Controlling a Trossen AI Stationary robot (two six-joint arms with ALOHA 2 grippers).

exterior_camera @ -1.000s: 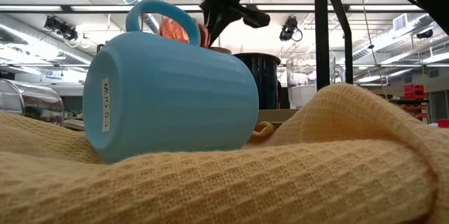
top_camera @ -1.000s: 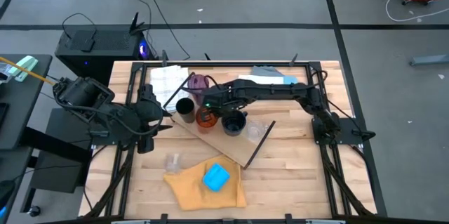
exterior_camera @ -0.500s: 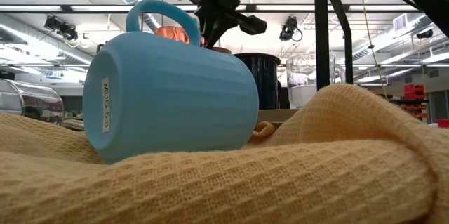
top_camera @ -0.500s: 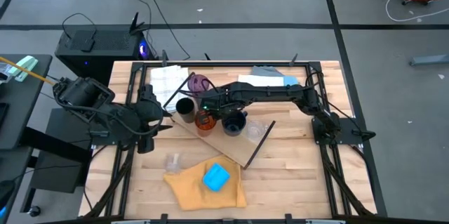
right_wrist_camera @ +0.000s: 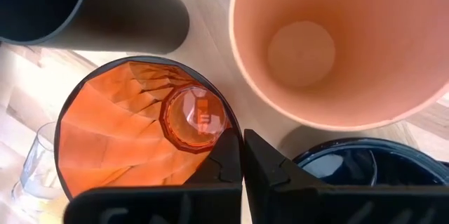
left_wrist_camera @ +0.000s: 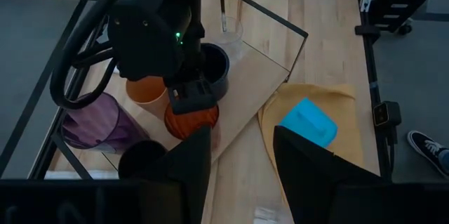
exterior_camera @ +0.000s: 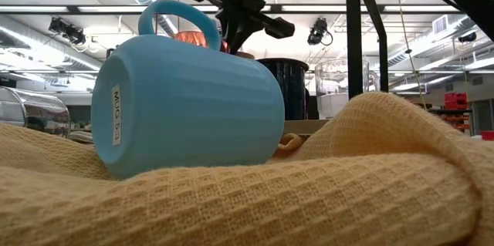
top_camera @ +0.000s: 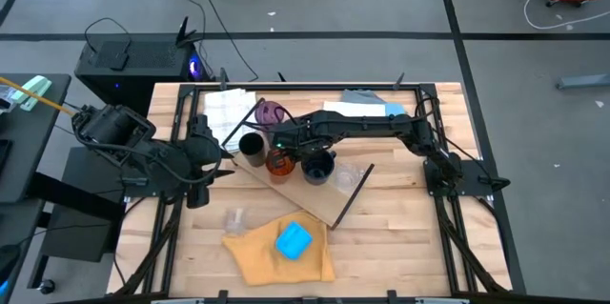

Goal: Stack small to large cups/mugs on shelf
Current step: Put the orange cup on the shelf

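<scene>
1. Shelf [top_camera: 315, 197]: light-wood board lying askew mid-table, carrying a cluster of cups at its far-left end.
2. Yellow cloth [top_camera: 257, 252]: near centre of the table, off the shelf; the bright blue mug [top_camera: 294, 241] lies tipped on it, not yet shelved.
3. Purple tumbler [top_camera: 272, 112]: at the shelf's far-left corner.
4. Navy mug [top_camera: 317, 166]: on the shelf, right of the cluster.
5. Light orange cup [right_wrist_camera: 337, 41]: upright and empty, between the tumbler and the navy mug.
6. Black cup [top_camera: 252, 144]: left of the cluster.
7. Amber ribbed cup [right_wrist_camera: 147, 129]: above the shelf, touching none of its neighbours. The right gripper [right_wrist_camera: 242, 161] hangs over its rim, fingers pinched shut on it, lowering the cup.
8. Clear glass [top_camera: 233, 218]: on the tabletop, near left, still outstanding.
9. Left gripper [left_wrist_camera: 242, 161]: waits at the left table edge, fingers spread, empty.
10. Judgement: no nesting visible; stacking barely begun.
</scene>
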